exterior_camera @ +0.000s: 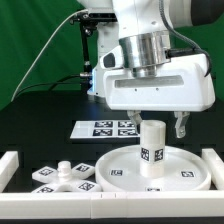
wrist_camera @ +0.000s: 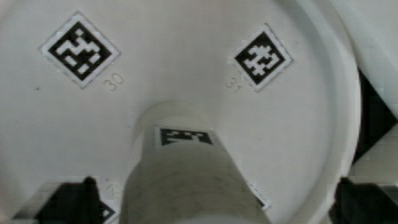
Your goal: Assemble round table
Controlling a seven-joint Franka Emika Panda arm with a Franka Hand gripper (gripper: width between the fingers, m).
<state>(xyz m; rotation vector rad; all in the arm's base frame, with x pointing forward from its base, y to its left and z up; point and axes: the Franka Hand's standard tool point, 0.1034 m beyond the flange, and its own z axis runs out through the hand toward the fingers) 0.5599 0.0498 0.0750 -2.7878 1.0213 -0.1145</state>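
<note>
The large rimmed round disc (exterior_camera: 118, 170) lies flat on the table, tags up. The short cylindrical leg (exterior_camera: 152, 150) stands upright at its middle. My gripper (exterior_camera: 154, 130) hangs straight over the leg, open, with one dark finger on each side of the leg's top and a gap on both sides. In the wrist view the leg (wrist_camera: 196, 165) rises between the fingertips (wrist_camera: 71, 203), and my gripper (wrist_camera: 217, 205) does not touch it. The disc (wrist_camera: 169, 80) fills that view with two tags. The four-armed cross-shaped base (exterior_camera: 60, 178) lies on the exterior view's left of the disc.
The marker board (exterior_camera: 105, 127) lies flat behind the disc. The white blocky border rail (exterior_camera: 10, 165) runs along the exterior view's left, right and front edges of the work area. A cable hangs behind the arm on the left.
</note>
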